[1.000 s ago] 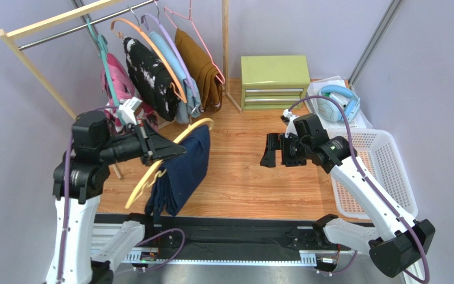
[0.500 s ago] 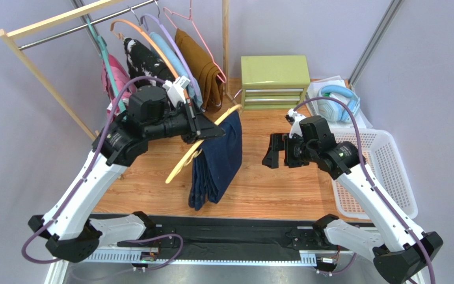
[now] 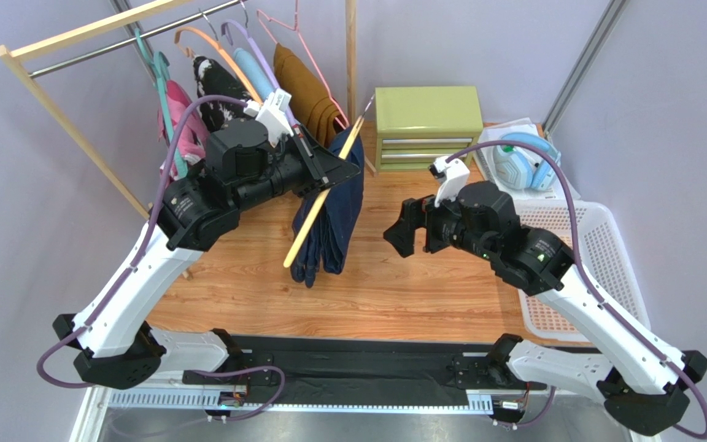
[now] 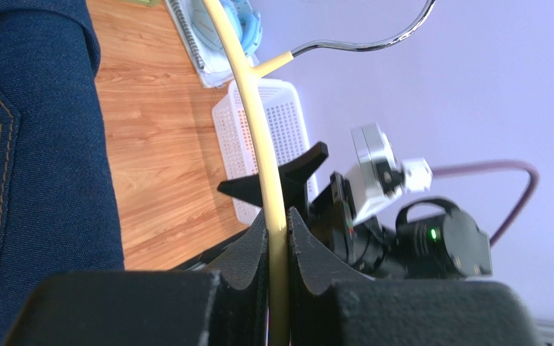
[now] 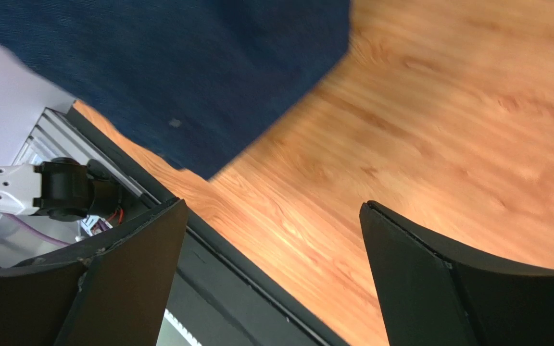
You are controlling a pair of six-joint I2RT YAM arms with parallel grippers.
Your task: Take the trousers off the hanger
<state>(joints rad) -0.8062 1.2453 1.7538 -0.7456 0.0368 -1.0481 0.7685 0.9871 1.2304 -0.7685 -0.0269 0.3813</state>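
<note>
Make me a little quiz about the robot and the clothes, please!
1. True or false: the left gripper is shut on the yellow hanger.
2. What colour are the trousers draped over that hanger? A pink, B navy blue, C brown.
3. Fill the gap: the right gripper is ____ and holds nothing.

Key: 1 true; 2 B; 3 open.

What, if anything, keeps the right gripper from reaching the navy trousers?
Likely nothing, so yes: the right gripper, jaws open, faces the navy trousers hanging on the hanger, with only open air between.
</note>
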